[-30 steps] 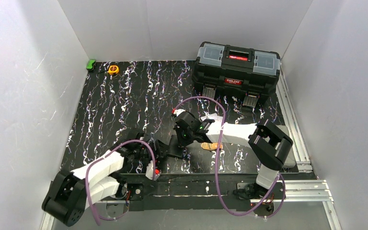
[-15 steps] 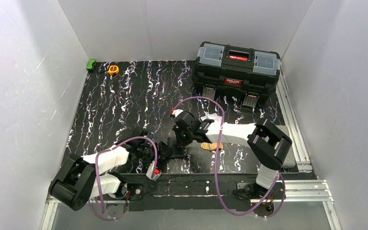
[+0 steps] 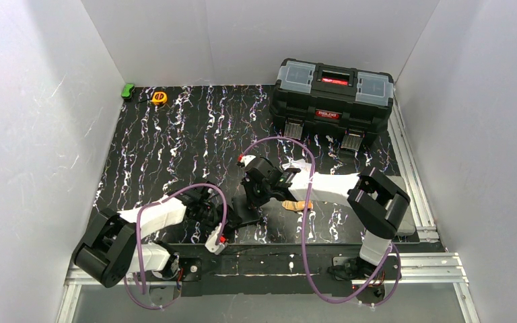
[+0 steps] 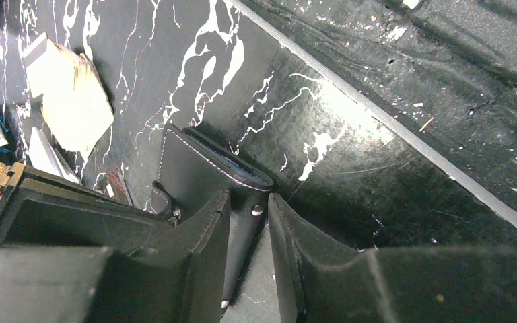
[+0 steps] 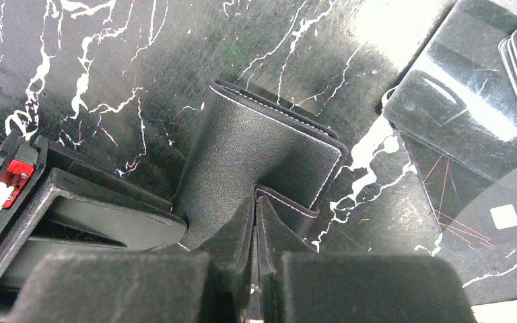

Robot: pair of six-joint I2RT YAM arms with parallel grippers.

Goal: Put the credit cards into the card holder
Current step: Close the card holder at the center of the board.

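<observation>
Swinging in since a second ago, the left gripper (image 4: 248,198) now straddles the side edge of the card holder (image 4: 195,168), near the front edge of the worktop (image 3: 175,134). Its fingers are narrow, grip unclear. The right gripper (image 5: 256,202) is clamped tight on the holder; credit cards (image 3: 300,204) lie just beside.

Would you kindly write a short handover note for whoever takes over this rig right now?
Right gripper: shut on one flap of the card holder.
Left gripper: jaws part open, straddling another flap of the holder, with a gap on one side.
Credit cards: lying loose on the table beside the holder.
Done: holder taken between both arms; no card seen inside it.
Left: spread the holder open, then pick up each card and slide it in.
</observation>
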